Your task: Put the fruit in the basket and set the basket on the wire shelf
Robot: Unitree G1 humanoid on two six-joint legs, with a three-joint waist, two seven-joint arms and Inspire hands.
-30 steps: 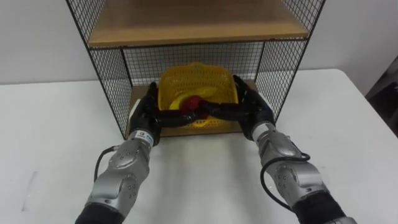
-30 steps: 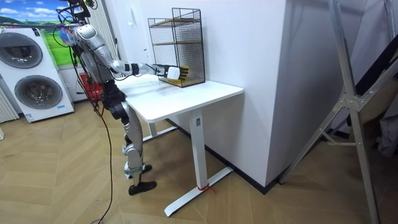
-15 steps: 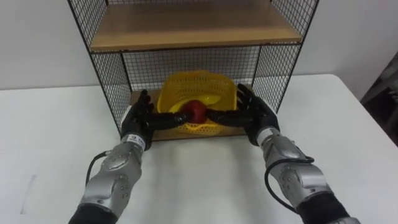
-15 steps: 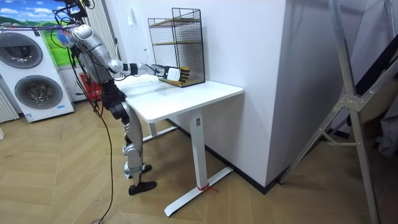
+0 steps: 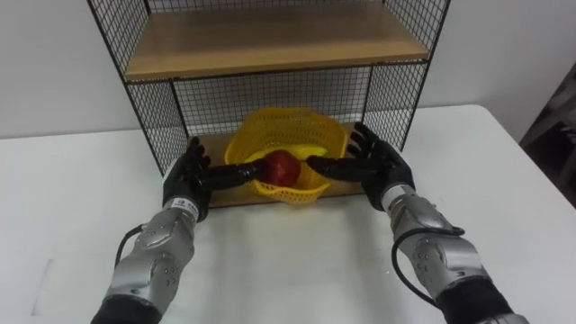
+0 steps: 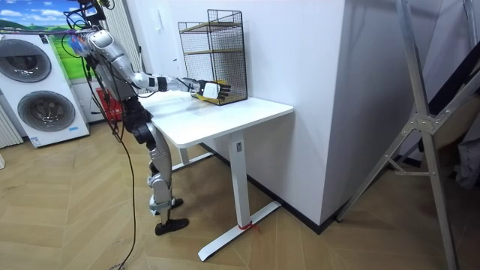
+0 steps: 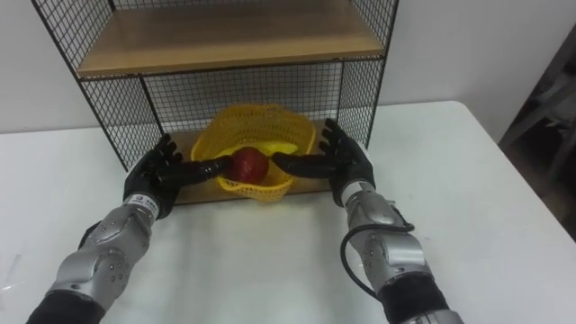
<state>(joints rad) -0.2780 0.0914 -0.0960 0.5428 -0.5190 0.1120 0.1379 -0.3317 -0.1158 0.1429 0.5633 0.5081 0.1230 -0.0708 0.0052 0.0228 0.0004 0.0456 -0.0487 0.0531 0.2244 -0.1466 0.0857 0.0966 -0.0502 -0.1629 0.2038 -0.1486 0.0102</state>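
The yellow mesh basket (image 5: 310,184) sits on the bottom wooden board of the wire shelf (image 5: 153,121), its front rim just over the board's edge. Inside lie a red apple (image 5: 282,166) and a banana (image 5: 309,150) behind it. My left hand (image 5: 186,180) is open at the basket's left, one fingertip reaching to the rim near the apple. My right hand (image 5: 380,164) is open at the basket's right, its thumb by the rim. In the room view I stand at the table's long side with both arms stretched to the shelf (image 6: 217,52).
The shelf stands at the back of a white table (image 5: 297,261), against the wall, with an upper wooden board (image 5: 270,40) above the basket. Wire mesh closes its sides and back. A washing machine (image 6: 41,90) stands behind me in the room view.
Both hands have let go of the basket's sides, spread apart and drawn back a little. The basket, tilted before, now rests flat on the bottom board.
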